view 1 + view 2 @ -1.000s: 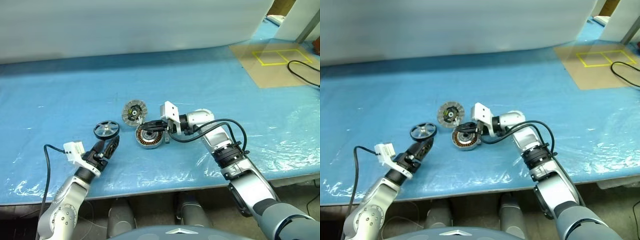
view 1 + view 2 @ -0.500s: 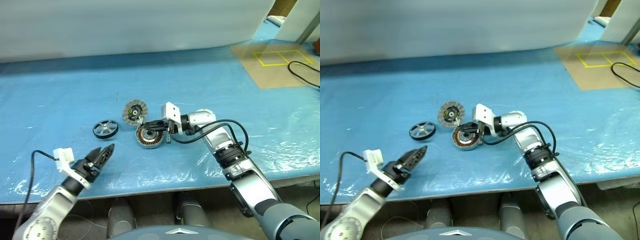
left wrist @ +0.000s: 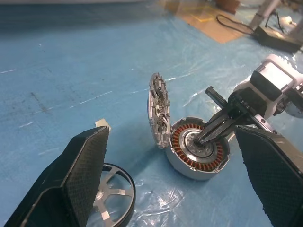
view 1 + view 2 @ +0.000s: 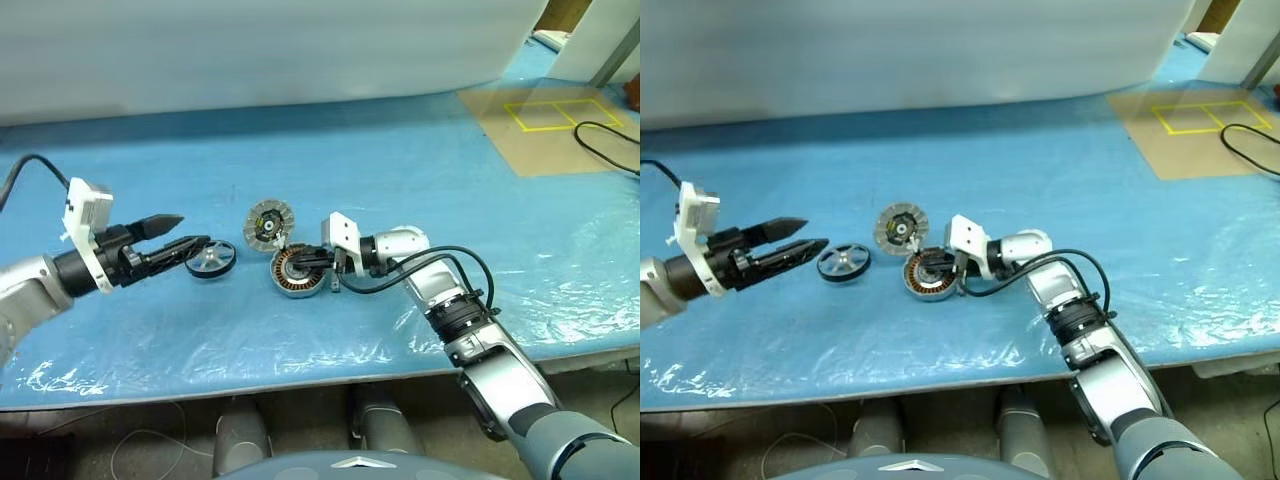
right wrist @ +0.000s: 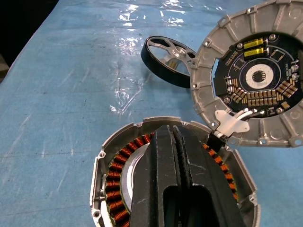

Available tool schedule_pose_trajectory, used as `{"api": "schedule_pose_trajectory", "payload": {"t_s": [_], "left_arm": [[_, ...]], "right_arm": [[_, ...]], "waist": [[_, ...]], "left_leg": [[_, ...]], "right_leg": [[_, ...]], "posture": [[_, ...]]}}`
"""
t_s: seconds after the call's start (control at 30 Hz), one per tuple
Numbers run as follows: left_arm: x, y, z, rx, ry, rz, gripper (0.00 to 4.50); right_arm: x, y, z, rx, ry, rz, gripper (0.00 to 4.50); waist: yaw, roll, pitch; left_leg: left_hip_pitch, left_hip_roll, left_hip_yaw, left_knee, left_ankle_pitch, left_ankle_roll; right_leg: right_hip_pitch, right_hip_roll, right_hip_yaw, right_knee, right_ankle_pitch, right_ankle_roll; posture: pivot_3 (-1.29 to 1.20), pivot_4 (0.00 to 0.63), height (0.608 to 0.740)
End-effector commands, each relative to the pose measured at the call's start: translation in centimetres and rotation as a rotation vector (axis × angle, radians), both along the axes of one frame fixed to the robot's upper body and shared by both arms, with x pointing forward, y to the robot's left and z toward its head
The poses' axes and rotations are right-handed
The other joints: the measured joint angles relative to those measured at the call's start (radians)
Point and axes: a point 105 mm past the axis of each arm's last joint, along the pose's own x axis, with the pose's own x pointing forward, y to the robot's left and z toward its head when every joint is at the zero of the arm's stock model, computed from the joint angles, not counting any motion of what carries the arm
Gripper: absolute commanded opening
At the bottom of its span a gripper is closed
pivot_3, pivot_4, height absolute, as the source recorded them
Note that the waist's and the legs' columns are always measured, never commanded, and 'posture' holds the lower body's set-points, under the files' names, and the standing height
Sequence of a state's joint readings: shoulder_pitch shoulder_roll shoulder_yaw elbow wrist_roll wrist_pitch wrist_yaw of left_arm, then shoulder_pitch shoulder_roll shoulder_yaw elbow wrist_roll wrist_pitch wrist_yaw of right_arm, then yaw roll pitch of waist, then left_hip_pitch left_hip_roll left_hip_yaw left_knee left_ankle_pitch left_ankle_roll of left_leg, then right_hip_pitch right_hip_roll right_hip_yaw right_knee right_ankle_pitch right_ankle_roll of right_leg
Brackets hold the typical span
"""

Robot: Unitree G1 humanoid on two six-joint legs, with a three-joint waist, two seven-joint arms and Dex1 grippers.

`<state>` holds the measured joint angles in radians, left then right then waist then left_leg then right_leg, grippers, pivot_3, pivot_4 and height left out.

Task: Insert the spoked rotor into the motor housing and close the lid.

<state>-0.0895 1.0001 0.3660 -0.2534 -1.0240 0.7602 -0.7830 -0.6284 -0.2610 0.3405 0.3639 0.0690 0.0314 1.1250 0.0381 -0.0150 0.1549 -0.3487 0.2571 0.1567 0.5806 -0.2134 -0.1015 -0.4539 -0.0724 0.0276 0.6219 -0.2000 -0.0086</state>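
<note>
Left eye view: spoked rotor (image 4: 211,260) is lying at three o'clock of the wide-open, empty left gripper (image 4: 183,231), while the closed right gripper (image 4: 300,262) is hovering above the motor housing (image 4: 297,273).

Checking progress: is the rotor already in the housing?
No, the rotor lies on the table, apart from the housing.

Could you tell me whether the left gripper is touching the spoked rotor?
Apart: in the left wrist view the open left gripper sits raised above the spoked rotor.
</note>
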Motion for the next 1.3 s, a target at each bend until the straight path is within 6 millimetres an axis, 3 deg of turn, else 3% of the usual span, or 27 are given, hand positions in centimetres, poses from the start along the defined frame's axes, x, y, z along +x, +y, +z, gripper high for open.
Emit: {"api": "schedule_pose_trajectory", "payload": {"t_s": [0.03, 0.27, 0.6, 0.9, 1.0, 1.3], "left_arm": [[0.8, 1.3, -0.3, 0.102, 0.035, -0.035, 4.50], [2.1, 2.2, 0.0, 0.231, 0.052, -0.187, 4.50], [4.2, 3.5, -1.8, 0.405, 0.115, -0.325, 4.50], [6.6, 2.3, -1.5, 0.490, 0.104, -0.450, 4.50], [7.1, 2.4, -2.8, 0.573, 0.135, -0.473, 4.50], [8.6, 1.3, -4.0, 0.619, 0.174, -0.508, 4.50]], "right_arm": [[-0.6, 0.5, 1.2, 0.047, -0.025, -0.001, 0.03], [-1.3, 1.4, 1.5, 0.086, -0.019, -0.014, 0.03], [-1.6, 2.5, 1.8, 0.112, -0.022, -0.011, 0.03], [-1.6, 3.1, 2.2, 0.137, -0.027, -0.018, 0.03], [-1.5, 3.0, 2.3, 0.144, -0.030, -0.032, 0.03], [-1.5, 2.8, 2.1, 0.154, -0.029, -0.062, 0.03]], "waist": [[0.001, 0.000, 0.000], [0.005, 0.000, 0.000], [0.009, -0.001, 0.000], [0.010, -0.001, 0.000], [0.008, -0.001, 0.000], [0.016, -0.001, 0.000]], "left_leg": [[0.000, 0.000, 0.000, 0.000, 0.000, 0.000], [0.000, -0.001, -0.001, 0.001, 0.000, 0.000], [0.000, -0.001, -0.002, 0.000, 0.000, -0.001], [0.000, -0.002, -0.004, 0.001, 0.000, -0.001], [-0.001, -0.002, -0.004, 0.000, 0.000, -0.001], [-0.001, -0.002, -0.006, 0.000, 0.000, -0.001]], "right_leg": [[0.000, 0.000, 0.000, 0.000, 0.000, 0.000], [0.001, -0.001, 0.000, 0.001, 0.000, 0.000], [0.001, -0.001, -0.001, 0.001, 0.000, 0.000], [0.003, -0.002, -0.002, 0.001, 0.000, 0.000], [0.003, -0.001, -0.001, 0.001, 0.000, 0.000], [0.003, -0.001, -0.002, 0.001, 0.001, 0.000]], "posture": [[0.00, 0.150, 0.740], [0.00, 0.150, 0.740], [0.00, 0.150, 0.740], [0.00, 0.150, 0.740], [0.00, 0.150, 0.740], [0.00, 0.150, 0.740]]}}
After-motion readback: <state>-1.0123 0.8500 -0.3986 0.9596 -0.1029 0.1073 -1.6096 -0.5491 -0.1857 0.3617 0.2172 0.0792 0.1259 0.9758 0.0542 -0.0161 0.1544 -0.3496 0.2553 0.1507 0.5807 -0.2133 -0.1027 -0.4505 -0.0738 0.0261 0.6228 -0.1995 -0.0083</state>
